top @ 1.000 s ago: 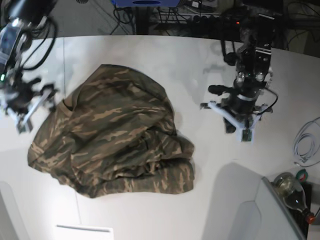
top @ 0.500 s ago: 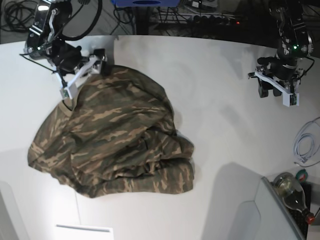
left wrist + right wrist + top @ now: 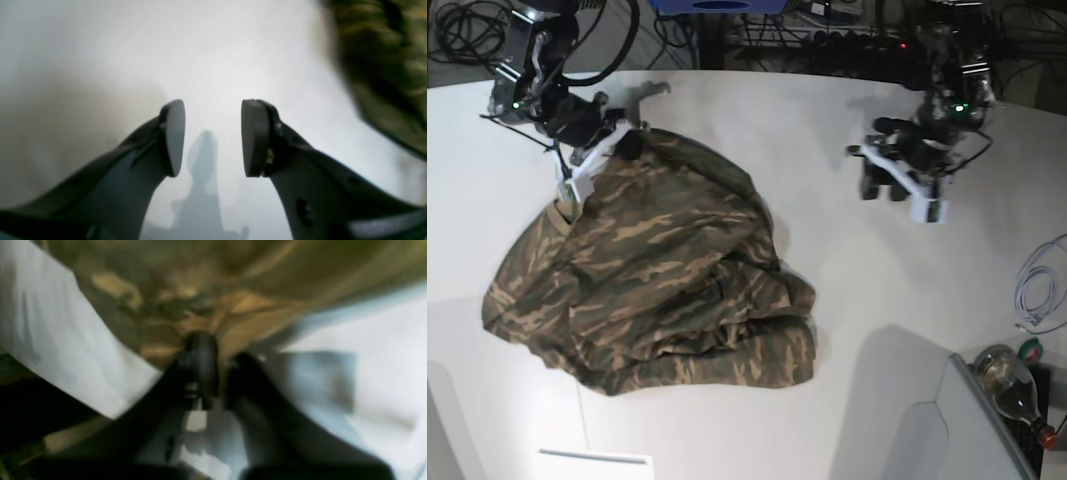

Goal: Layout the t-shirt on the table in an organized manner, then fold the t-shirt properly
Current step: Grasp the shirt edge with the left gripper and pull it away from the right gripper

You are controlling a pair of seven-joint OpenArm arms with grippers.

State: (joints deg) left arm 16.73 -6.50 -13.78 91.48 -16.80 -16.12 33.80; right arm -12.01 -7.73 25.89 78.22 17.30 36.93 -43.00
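White table [image 3: 827, 300] fills the base view, its far edge curved before a dark strip of cables. One t-shirt [image 3: 657, 290], camouflage in olive, brown and tan, lies bunched in a rumpled heap on the left half of the table, with overlapping folds toward its near right corner. At the shirt's far left edge sits the right gripper [image 3: 622, 140]; the right wrist view shows its jaws [image 3: 213, 363] closed on a pinch of the cloth, though that view is blurred. Well apart, on the far right of the table, the left gripper [image 3: 892, 180] hangs over bare surface; in the left wrist view its two pads [image 3: 175, 136] stand partly apart with nothing between them, the shirt only at the frame's upper right. Beyond, at the right border: one coiled white cable [image 3: 1037, 290] and one bottle [image 3: 1012, 385].
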